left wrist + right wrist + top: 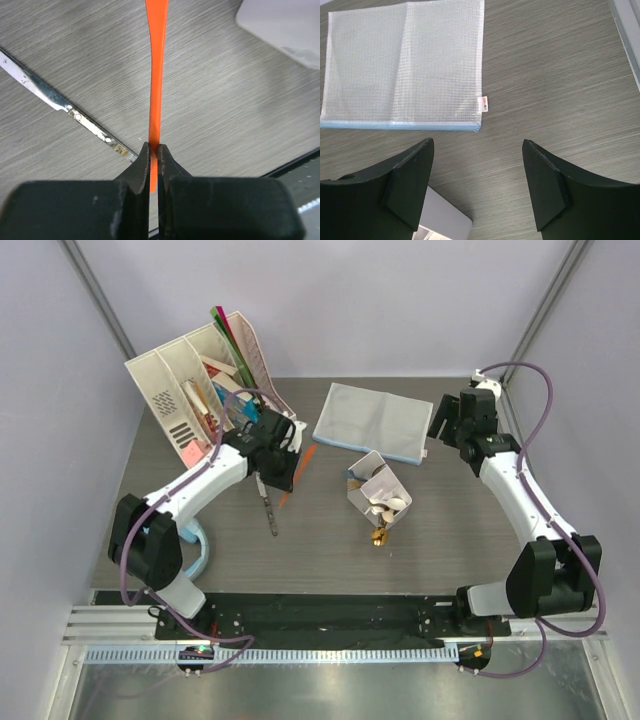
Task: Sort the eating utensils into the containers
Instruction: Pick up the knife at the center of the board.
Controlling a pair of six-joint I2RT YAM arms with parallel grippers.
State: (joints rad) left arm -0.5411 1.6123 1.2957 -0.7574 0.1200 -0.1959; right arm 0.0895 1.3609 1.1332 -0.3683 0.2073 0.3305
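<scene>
My left gripper (280, 478) (154, 148) is shut on a thin orange utensil (156, 75), pinching one end so that the rest runs straight out from the jaws above the table; it also shows in the top view (311, 454). A silver knife (268, 508) (65, 105) lies on the table just left of it. The white divided container (362, 486) stands mid-table with white spoons (385, 502) in it and a gold piece (379, 536) at its near end. My right gripper (447, 430) (477, 150) is open and empty, over bare table by the container's corner (445, 220).
A grey-blue mesh pouch (372, 420) (405, 65) lies flat behind the container. A white file rack (200, 390) with folders stands at the back left. A light blue curved object (200, 552) lies by the left arm's base. Walls close the left, right and back.
</scene>
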